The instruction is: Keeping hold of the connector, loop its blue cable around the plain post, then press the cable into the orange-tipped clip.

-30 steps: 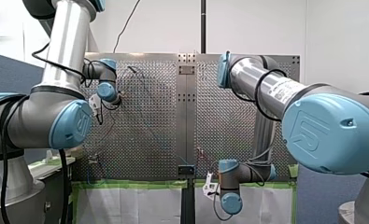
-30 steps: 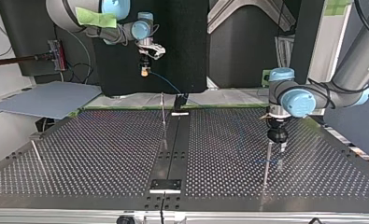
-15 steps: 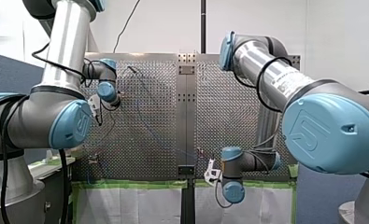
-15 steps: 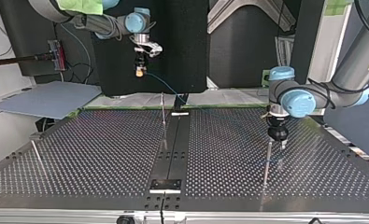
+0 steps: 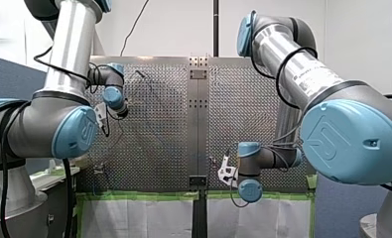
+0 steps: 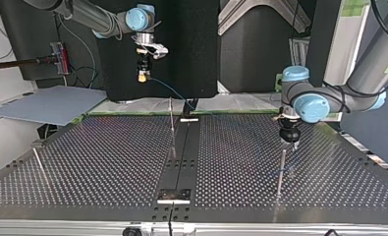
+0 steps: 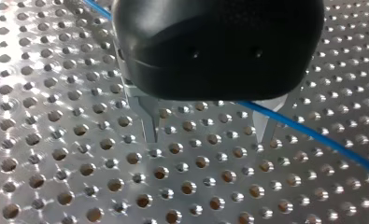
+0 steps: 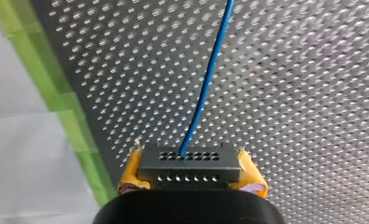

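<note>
Zero slack should be allowed in the blue cable (image 8: 205, 88) as the connector (image 8: 190, 163), pinched at bottom centre by the right gripper's (image 8: 190, 173) yellow pads, gets swung round; left gripper (image 7: 209, 137) is spread wide.

Bright, even room light fills the front and top views. Beside my left gripper (image 7: 208, 137), glare whitens the perforated table (image 7: 18, 51); under its black body the metal lies in shade. Ahead of my right gripper (image 8: 191, 179) the table gleams in patches, and the connector (image 8: 189, 165) it clamps is evenly lit.
</note>
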### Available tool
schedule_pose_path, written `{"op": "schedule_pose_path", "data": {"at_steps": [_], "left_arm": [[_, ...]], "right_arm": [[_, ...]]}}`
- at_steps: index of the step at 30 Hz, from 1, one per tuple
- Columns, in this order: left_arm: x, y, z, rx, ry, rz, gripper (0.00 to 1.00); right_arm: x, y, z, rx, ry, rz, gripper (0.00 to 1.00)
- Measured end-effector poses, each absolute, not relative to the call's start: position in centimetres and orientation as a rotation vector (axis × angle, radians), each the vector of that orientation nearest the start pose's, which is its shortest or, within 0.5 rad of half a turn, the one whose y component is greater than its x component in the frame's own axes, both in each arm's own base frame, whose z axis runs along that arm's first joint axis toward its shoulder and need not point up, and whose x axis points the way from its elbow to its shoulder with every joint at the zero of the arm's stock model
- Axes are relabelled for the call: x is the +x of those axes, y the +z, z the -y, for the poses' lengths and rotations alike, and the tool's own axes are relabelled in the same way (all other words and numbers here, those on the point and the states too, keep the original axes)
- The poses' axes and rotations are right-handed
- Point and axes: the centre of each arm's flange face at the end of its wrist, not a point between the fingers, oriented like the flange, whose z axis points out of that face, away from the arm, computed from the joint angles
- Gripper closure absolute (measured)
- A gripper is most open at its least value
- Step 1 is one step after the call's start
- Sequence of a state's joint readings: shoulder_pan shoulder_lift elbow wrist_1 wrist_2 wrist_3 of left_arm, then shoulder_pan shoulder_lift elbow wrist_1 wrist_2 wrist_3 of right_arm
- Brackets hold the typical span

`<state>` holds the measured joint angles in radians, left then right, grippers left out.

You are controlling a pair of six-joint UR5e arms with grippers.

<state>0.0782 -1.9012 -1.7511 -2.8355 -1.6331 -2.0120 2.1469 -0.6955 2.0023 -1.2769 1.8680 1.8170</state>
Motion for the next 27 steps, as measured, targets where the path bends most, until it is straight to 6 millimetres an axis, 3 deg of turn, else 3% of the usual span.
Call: {"op": "schedule_pose_path", "data": {"at_steps": [27], "left_arm": [[55.4, 22.6, 5.0, -0.721, -0.327, -1.562, 0.00]], "right_arm": [[37.2, -4.0, 38.3, 1.334, 1.568, 1.274, 1.00]]}}
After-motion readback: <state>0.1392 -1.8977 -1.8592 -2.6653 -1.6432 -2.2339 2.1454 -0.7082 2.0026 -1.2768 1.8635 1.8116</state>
